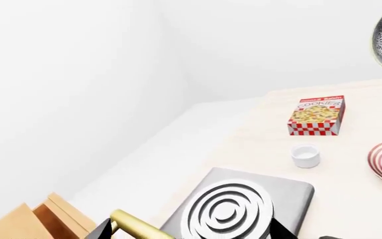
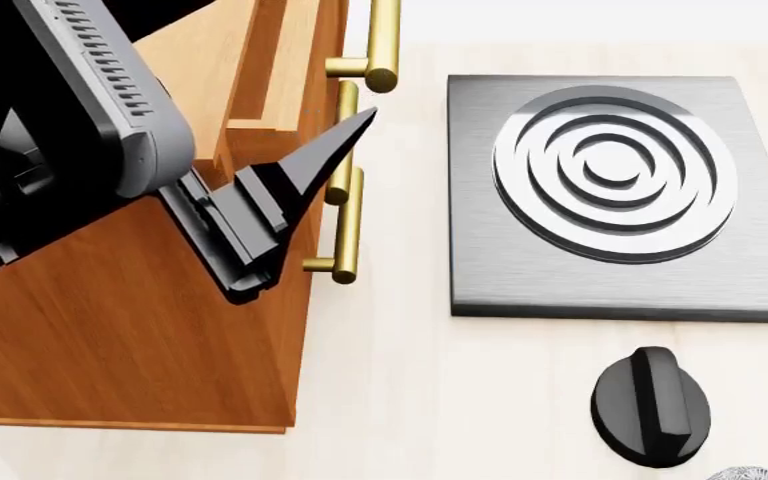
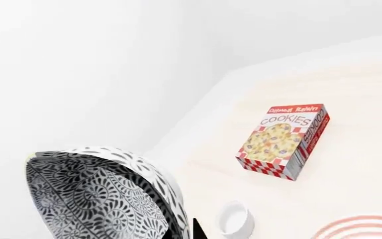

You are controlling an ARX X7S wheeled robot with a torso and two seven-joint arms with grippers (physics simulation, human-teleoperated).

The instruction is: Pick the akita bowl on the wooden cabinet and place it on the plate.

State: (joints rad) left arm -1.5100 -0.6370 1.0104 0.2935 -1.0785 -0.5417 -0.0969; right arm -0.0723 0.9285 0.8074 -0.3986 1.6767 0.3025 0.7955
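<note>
The right gripper's jaws seem clamped on the akita bowl (image 3: 98, 194); carry it level, centring over the plate (image 3: 363, 228) before releasing.

Plain white room, pale wood tabletop

Bare white walls (image 1: 78, 74) meet at a soft corner behind a light, faintly grained wooden table (image 2: 398, 400); the lighting is even and bright, casting only faint shadows on the surface.

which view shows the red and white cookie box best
The right wrist view: the red-and-white checkered cookie box appears large, with its front label and one side readable. The left wrist view shows it smaller and farther off, front and a narrow strip of one side. The head view does not show it.
</note>
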